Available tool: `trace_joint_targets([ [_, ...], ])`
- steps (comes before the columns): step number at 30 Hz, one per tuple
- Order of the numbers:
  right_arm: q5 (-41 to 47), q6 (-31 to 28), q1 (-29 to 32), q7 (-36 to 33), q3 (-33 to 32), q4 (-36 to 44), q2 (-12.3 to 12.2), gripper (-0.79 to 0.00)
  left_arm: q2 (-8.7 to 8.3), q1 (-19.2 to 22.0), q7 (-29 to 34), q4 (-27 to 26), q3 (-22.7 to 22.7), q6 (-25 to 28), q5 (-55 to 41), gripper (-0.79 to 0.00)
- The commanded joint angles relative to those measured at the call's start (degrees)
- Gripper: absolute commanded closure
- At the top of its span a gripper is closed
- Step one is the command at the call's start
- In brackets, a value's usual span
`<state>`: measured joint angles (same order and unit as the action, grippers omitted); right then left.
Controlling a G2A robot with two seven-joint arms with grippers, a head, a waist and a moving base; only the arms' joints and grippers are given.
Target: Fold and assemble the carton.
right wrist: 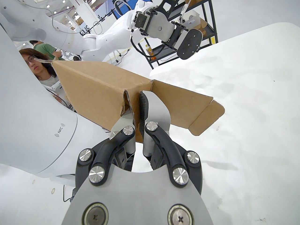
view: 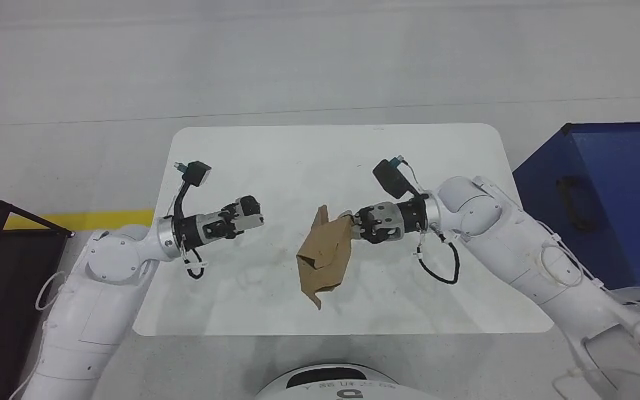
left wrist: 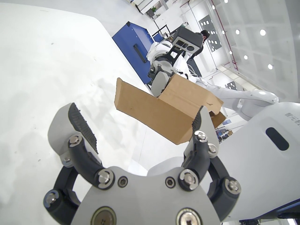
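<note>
Gripping carton (view: 325, 256) edge in clamped right pincer (right wrist: 135, 105), with left pincer (left wrist: 137, 112) spread, empty, near carton's opposite side, facing it.

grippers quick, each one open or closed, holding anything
Left gripper: open, holding nothing, apart from the carton.
Right gripper: closed on an edge of the carton.

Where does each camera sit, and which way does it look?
Top view: above the arms, looking down at the table; both arms show.
Left wrist view: on that wrist, facing the carton past the left gripper, fingers open.
Right wrist view: on that wrist, facing the carton; right gripper, fingers shut on it.
Shared: all show the carton.
</note>
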<state>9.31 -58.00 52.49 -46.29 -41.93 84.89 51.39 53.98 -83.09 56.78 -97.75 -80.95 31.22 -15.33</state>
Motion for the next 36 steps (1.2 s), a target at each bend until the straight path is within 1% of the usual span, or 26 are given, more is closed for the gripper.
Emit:
trace_joint_targets([
  [1, 0.0, 0.0, 0.0, 0.0, 0.0, 0.0, 0.0, 0.0, 0.0, -0.01, -0.05, -0.02, -0.01, -0.01, 0.12, -0.785],
  [3, 0.21, 1.02, 0.38, 0.98, -0.15, -0.15, 0.03, 0.0, 0.02, 0.03, -1.14, -0.26, -0.25, 0.1, 0.99, -0.785],
  [6, 1.89, 1.94, 0.79, 2.31, -0.42, -1.98, 0.16, 0.0, 0.14, -1.14, -6.61, -2.69, -0.62, 3.54, 9.81, -0.785],
  [8, 3.18, 1.92, 0.57, 1.64, -0.11, -3.09, 0.3, 0.0, 0.26, -2.33, -11.22, -4.14, -1.27, 5.7, 16.12, -0.785],
  [10, 4.45, 2.15, 0.15, 0.65, 0.34, -4.03, 0.49, 0.0, 0.43, -3.73, -14.54, -5.77, -0.97, 7.96, 20.04, -0.785],
  [14, 5.92, 2.68, -0.78, -0.72, 1.11, -5.34, 0.98, 0.0, 0.6, -6.01, -18.73, -9.09, -0.84, 10.59, 25.6, -0.785],
  [17, 6.72, 2.87, -1.28, -1.23, 1.41, -6.23, 1.32, 0.0, 0.57, -7.04, -19.0, -11.37, -0.53, 9.41, 27.25, -0.785],
  [23, 6.73, 3.3, -1.75, -1.17, 1.41, -7.39, 1.84, 0.0, 0.59, -7.54, -19.62, -14.39, 0.42, 7.66, 29.91, -0.785],
  [27, 6.79, 3.5, -1.87, -1.43, 1.43, -7.77, 2.11, 0.0, 0.76, -8.2, -22.29, -17.92, 0.71, 5.16, 34.81, -0.785],
  [31, 6.85, 3.71, -1.99, -1.77, 1.39, -7.82, 2.36, 0.0, 1.01, -8.47, -24.52, -21.08, 2.03, 2.67, 40.56, -0.785],
  [36, 7.34, 3.74, -1.9, -1.97, 1.22, -8.07, 2.6, 0.0, 1.17, -8.32, -26.23, -22.42, 2.95, 1.12, 45.03, -0.785],
])
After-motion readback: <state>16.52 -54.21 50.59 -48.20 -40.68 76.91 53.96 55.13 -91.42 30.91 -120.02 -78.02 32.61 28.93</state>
